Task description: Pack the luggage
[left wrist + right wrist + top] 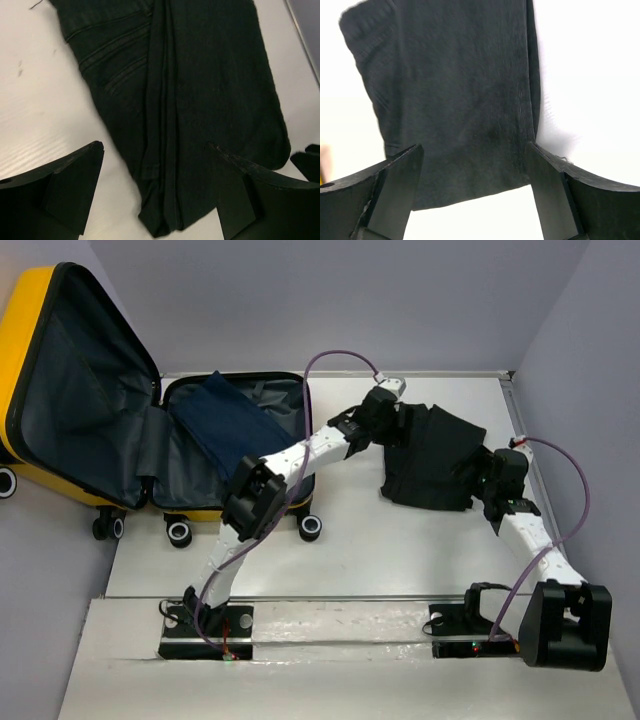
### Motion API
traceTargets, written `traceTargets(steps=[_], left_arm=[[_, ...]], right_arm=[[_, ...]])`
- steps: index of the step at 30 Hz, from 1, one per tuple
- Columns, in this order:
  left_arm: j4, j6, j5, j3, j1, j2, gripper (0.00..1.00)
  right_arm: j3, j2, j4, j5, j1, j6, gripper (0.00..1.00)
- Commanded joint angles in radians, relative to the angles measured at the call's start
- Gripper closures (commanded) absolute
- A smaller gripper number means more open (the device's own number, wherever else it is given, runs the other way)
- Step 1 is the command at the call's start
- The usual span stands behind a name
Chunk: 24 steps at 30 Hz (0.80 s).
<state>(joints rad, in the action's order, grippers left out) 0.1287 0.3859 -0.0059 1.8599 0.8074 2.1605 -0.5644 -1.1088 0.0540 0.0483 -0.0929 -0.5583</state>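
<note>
We saw a folded black garment point(435, 465) lying on the white desk point(360, 560), stitched seams showing at one end; a folded navy garment point(232, 425) lay well apart, leftward.

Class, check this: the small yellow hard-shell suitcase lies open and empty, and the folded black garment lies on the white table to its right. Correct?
Not quite. The top external view shows the small yellow hard-shell suitcase open but not empty: a folded navy garment lies in its right-hand half. The folded black garment does lie on the white table to its right.
</note>
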Motion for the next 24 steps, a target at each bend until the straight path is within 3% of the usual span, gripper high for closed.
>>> traceTargets(steps=[1,3,5,10,16,24], left_arm=[[0.005,0.005,0.105,0.304,0.010,0.116,0.08],[-0.006,-0.002,0.119,0.422,0.015,0.243,0.08],[-0.032,0.007,0.092,0.484,0.013,0.297,0.07],[-0.098,0.028,0.103,0.630,0.004,0.448,0.08],[-0.173,0.019,0.067,0.648,0.004,0.513,0.10],[-0.208,0.034,0.130,0.660,0.010,0.581,0.17]], right_arm=[[-0.072,0.076,0.058,0.064,-0.002,0.040,0.14],[-0.072,0.119,0.076,0.055,-0.002,0.026,0.31],[-0.066,0.154,0.079,0.045,-0.002,0.020,0.39],[-0.074,0.248,0.102,-0.017,-0.002,0.012,0.42],[-0.080,0.303,0.102,-0.116,-0.002,0.020,0.41],[-0.052,0.302,0.086,-0.162,-0.002,0.012,0.41]])
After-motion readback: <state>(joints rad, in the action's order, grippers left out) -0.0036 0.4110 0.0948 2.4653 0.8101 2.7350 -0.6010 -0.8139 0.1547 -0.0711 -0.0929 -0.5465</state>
